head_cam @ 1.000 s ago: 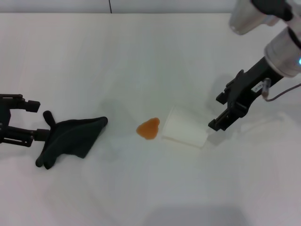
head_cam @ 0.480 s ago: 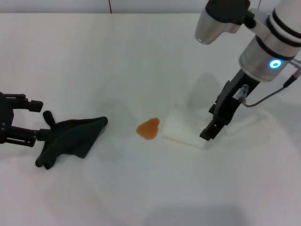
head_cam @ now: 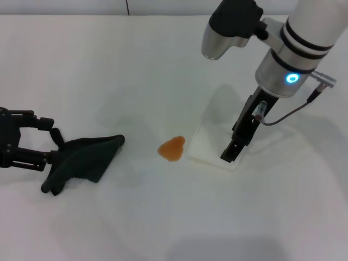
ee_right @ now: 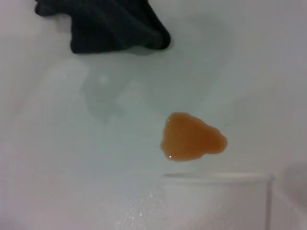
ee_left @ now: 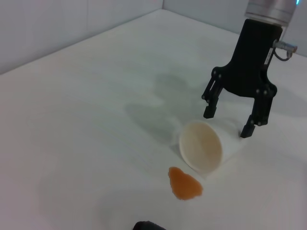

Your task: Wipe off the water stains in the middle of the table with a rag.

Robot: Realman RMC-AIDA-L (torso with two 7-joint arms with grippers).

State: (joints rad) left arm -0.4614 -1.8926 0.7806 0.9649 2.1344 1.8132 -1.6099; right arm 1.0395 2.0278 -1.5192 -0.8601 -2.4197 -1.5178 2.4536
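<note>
The water stains point(head_cam: 172, 148) are a small orange-amber blot on the white table point(head_cam: 136, 65); they also show in the left wrist view point(ee_left: 185, 184) and the right wrist view point(ee_right: 192, 138). The dark green-black rag point(head_cam: 81, 157) lies crumpled to the blot's left, and its edge shows in the right wrist view point(ee_right: 110, 24). My left gripper point(head_cam: 49, 142) is open at the far left, its fingertips on either side of the rag's left end. My right gripper point(head_cam: 234, 145) is open and points down over the rear end of a fallen cup, also seen in the left wrist view point(ee_left: 228, 122).
A white paper cup point(head_cam: 209, 144) lies on its side just right of the blot, mouth toward it; its open mouth shows in the left wrist view point(ee_left: 201, 146). The table's far edge point(head_cam: 109, 14) meets a wall.
My right arm has swung left and turned, bringing its open gripper over the cup's rear end. My left gripper has edged slightly toward the rag. Rag, blot and cup have not moved.
</note>
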